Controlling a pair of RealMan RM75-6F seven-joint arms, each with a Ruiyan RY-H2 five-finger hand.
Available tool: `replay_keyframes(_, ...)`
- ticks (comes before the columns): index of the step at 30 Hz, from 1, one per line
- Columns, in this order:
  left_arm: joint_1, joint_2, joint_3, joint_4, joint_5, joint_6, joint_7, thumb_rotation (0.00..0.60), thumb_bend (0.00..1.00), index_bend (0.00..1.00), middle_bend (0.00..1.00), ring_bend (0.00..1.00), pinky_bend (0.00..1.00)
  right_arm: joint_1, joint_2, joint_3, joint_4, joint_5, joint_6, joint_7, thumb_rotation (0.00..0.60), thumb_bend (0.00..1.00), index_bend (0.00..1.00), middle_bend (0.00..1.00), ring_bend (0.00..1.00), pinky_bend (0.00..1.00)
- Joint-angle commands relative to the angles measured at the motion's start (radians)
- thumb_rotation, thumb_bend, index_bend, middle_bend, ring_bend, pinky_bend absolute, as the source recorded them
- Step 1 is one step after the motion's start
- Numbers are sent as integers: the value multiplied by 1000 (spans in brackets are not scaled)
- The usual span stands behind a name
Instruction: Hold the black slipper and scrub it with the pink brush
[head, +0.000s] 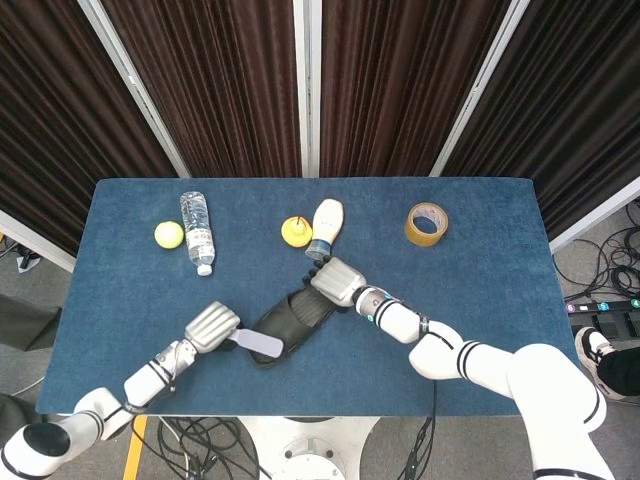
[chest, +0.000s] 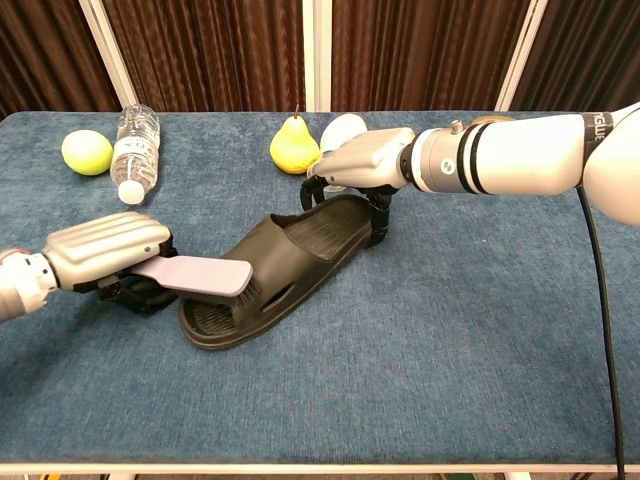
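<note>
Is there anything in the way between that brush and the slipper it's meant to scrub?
Nothing visible. The left hand holds the pink brush right over the toe end of the black slipper, while the right hand grips its heel.

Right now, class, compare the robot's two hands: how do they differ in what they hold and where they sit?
The left hand grips the pink brush at the toe end of the black slipper; the right hand holds the slipper's heel end. The left hand sits nearer the table's front edge, the right farther back. Both work on the same slipper.
</note>
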Motion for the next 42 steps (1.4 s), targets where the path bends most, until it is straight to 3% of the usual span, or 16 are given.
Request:
replay_keyframes(1, 25, 23, -48, -49, -18, 106, 27, 600, 538, 1000, 1000, 1000, 1000, -1, 2, -1, -2, -2, 2, 0, 600, 247, 463, 315, 144, 198)
replay_keyframes(6, 12, -14, -116, -18, -59, 122, 36, 600, 536, 1000, 1000, 1000, 1000, -6, 7, -3, -9, -1, 7, -4, 600, 247, 463, 315, 144, 198)
replay_keyframes(13, -34, -74, -159, 68, -118, -10, 34, 600, 535, 1000, 1000, 1000, 1000, -5, 13, 1, -20, 8, 7, -18, 600, 247, 463, 316, 144, 198)
replay_keyframes(21, -4, -79, -95, 94, -80, -13, 46, 600, 535, 1000, 1000, 1000, 1000, -4, 12, 2, -18, 16, 4, -28, 600, 248, 462, 315, 144, 198)
replay_keyframes(27, 28, -43, -42, 30, -33, 35, 73, 600, 536, 1000, 1000, 1000, 1000, -3, 7, 4, -13, 18, 4, -25, 600, 247, 462, 315, 144, 198)
replay_keyframes(33, 58, 20, -31, -75, -18, 99, 112, 600, 536, 1000, 1000, 1000, 1000, -3, 5, 5, -14, 18, 8, -27, 600, 247, 456, 309, 144, 195)
replay_keyframes(35, 70, 51, -41, -117, -21, 136, 123, 600, 536, 1000, 1000, 1000, 1000, -4, 7, 4, -16, 19, 9, -31, 600, 233, 415, 293, 142, 178)
replay_keyframes(37, 81, 75, -59, -153, -31, 165, 133, 600, 536, 1000, 1000, 1000, 1000, -5, 12, 3, -22, 24, 3, -34, 600, 141, 286, 225, 103, 130)
replay_keyframes(39, 93, 100, -89, -198, -59, 185, 139, 600, 536, 1000, 1000, 1000, 1000, -1, 20, 6, -29, 38, -11, -42, 600, 32, 96, 96, 30, 50)
replay_keyframes(42, 104, 118, -141, -239, -126, 164, 162, 600, 533, 1000, 1000, 998, 1000, -3, 40, 7, -56, 68, -27, -59, 600, 0, 0, 2, 0, 0)
